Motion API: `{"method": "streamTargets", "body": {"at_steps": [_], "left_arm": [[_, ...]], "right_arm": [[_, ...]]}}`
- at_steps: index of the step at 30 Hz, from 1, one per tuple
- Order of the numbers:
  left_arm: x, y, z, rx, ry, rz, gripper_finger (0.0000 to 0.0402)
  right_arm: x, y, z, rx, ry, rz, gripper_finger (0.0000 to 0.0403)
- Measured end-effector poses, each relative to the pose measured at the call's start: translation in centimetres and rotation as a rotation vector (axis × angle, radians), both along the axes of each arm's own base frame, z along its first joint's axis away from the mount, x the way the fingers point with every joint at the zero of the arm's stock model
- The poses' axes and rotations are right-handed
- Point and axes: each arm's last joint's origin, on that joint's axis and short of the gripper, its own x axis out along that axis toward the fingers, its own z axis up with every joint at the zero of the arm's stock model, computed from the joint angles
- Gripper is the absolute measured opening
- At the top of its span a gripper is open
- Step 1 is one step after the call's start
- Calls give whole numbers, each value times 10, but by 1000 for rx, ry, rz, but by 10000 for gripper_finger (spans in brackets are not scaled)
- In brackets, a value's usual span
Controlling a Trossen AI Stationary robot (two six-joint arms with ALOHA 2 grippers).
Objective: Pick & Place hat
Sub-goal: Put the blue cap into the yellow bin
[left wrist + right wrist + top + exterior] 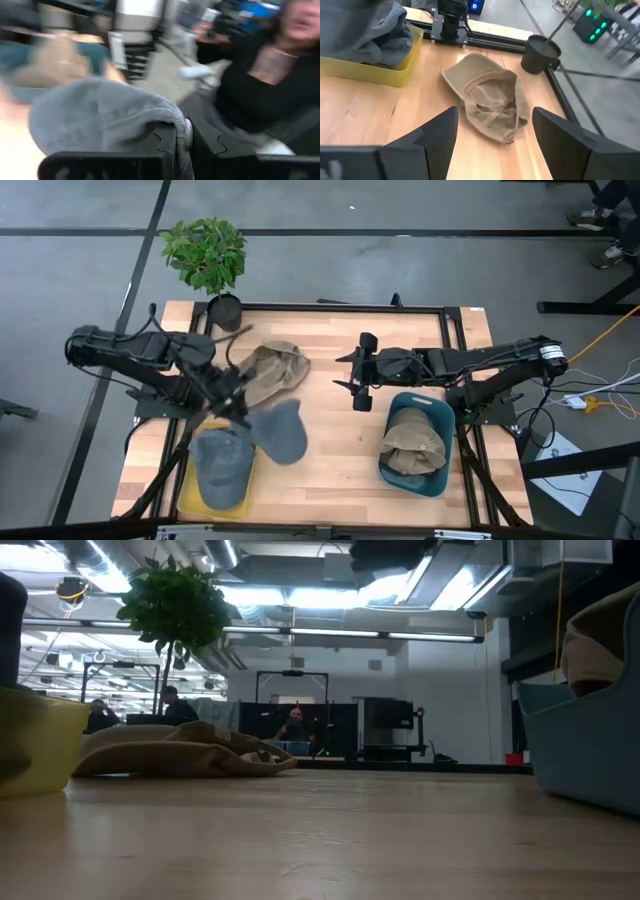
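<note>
My left gripper [240, 410] is shut on a grey-blue hat [282, 430] beside the yellow bin [190, 498] at the near left. A second grey hat [220, 462] lies in that bin. A tan hat [272, 370] lies flat on the table, crown down on the wood [490, 100]. My right gripper [360, 385] hovers open at mid-table, pointing at the tan hat, its fingers [440, 135] apart and holding nothing. Another tan hat [412, 435] rests in the blue bin [440, 412] at the near right. My left gripper pinches a rolled edge of the grey-blue hat [184, 127] between its two fingers [165, 145]. The rest of the hat [100, 115] bulges out ahead of the fingers, toward mid-table. The low view shows no grey cloth on the tabletop, so the hat seems lifted clear.
A potted plant [207, 252] stands at the far left corner, its black pot [540, 52] just behind the tan hat. Bare wood lies between the two bins. A person in black [260, 75] shows beyond the table in the left wrist view.
</note>
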Motion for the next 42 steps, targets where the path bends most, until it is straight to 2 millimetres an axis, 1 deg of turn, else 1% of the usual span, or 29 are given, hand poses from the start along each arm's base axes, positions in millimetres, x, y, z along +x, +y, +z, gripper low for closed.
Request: {"method": "streamTargets", "body": {"at_steps": [2,4,9,13,19,23,27,31,34,39,42], "left_arm": [[-1,-8,0,-36,10,-97,28],[-3,-16,1,-61,15,-154,31],[-9,-32,3,-136,71,-245,27],[-15,-44,3,-188,142,-282,26],[-22,-59,-2,-241,271,-212,26],[-28,-69,-9,-234,371,-169,27],[-35,-79,-15,-198,438,-182,26],[-40,-86,-14,-252,510,-191,26],[-43,-88,-15,-283,565,-164,26],[-48,-87,-27,-216,673,-47,26],[-51,-89,-33,-179,734,-38,26]], "right_arm": [[0,0,-1,23,5,-11,255],[-1,0,-2,50,7,-24,255],[-1,0,-6,104,13,-52,255],[0,0,-8,151,10,-76,255],[2,0,-11,158,13,-98,255],[3,-1,-13,130,15,-139,255],[4,-1,-14,122,22,-143,255],[4,-1,-14,121,22,-143,255],[4,-1,-15,123,23,-144,255],[5,-1,-16,125,28,-150,255],[7,-1,-18,123,32,-155,255]]}}
